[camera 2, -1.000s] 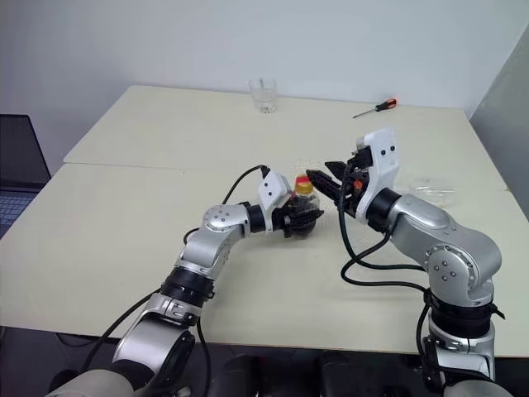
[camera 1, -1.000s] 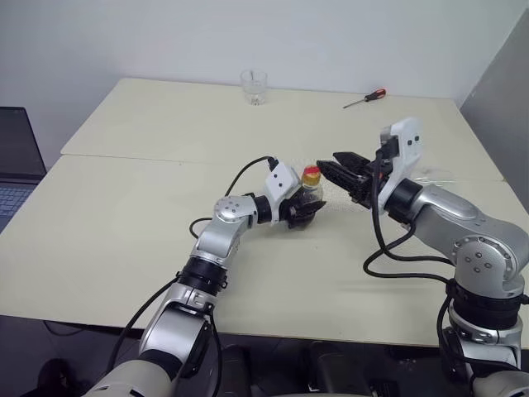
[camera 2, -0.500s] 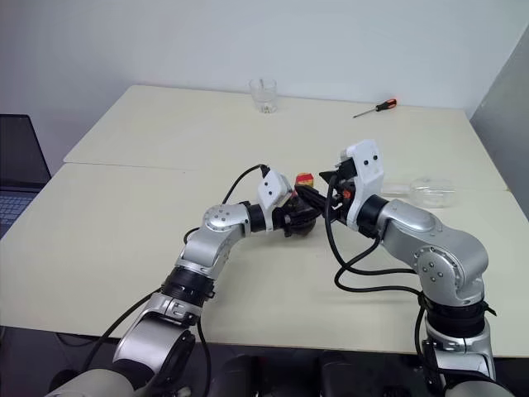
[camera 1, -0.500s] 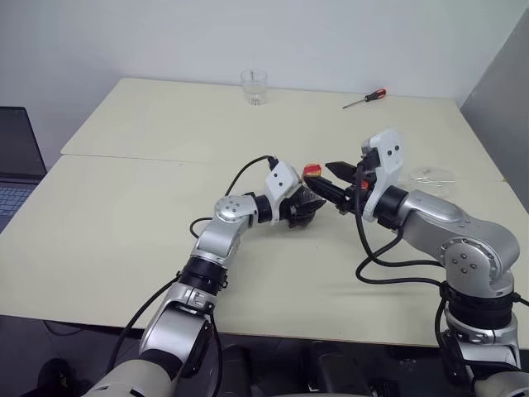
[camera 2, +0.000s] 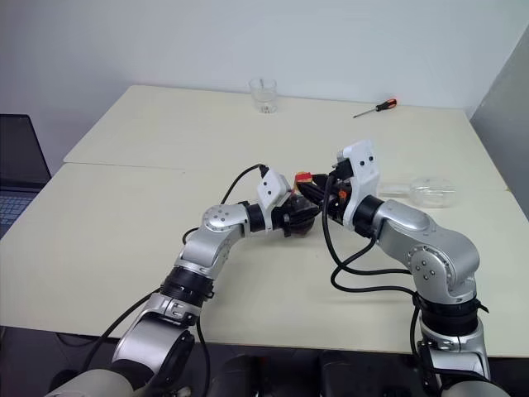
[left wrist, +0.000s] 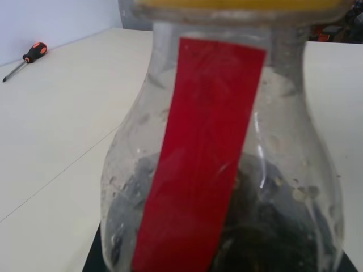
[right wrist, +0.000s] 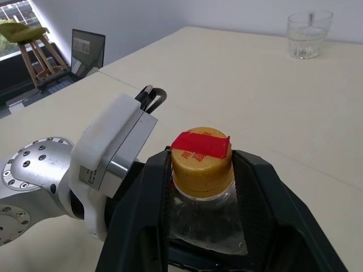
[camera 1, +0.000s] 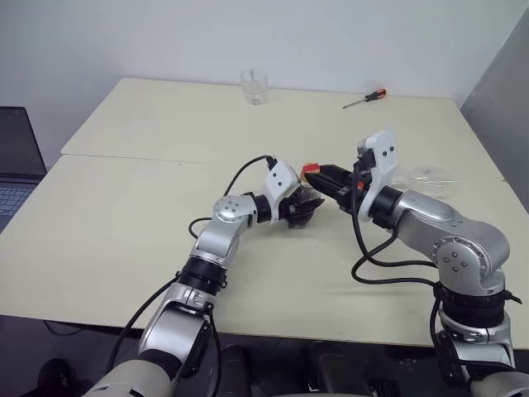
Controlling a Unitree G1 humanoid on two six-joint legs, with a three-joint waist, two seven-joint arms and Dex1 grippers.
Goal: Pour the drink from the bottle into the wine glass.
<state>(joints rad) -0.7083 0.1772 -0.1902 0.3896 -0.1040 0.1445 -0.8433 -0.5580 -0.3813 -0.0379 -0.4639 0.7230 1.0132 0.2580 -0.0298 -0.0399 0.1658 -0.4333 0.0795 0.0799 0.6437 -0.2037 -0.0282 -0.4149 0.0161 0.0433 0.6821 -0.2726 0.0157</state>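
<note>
Near the middle of the table, the bottle stands upright with my left gripper shut on its rounded body. A red strip runs down its side, and a little dark drink lies at the bottom. My right gripper comes in level from the right. Its two black fingers are pressed to either side of the yellow cap, which has red tape on top. A clear glass object lies low on the table behind my right arm. I cannot tell whether it is the wine glass.
A short clear tumbler stands at the table's far edge. A red-handled screwdriver lies at the far right. A laptop sits off the table's left side. A seam runs across the tabletop.
My right gripper has swung left onto the bottle's top, and its fingers have narrowed around the cap. The left gripper and the bottle have stayed in place.
</note>
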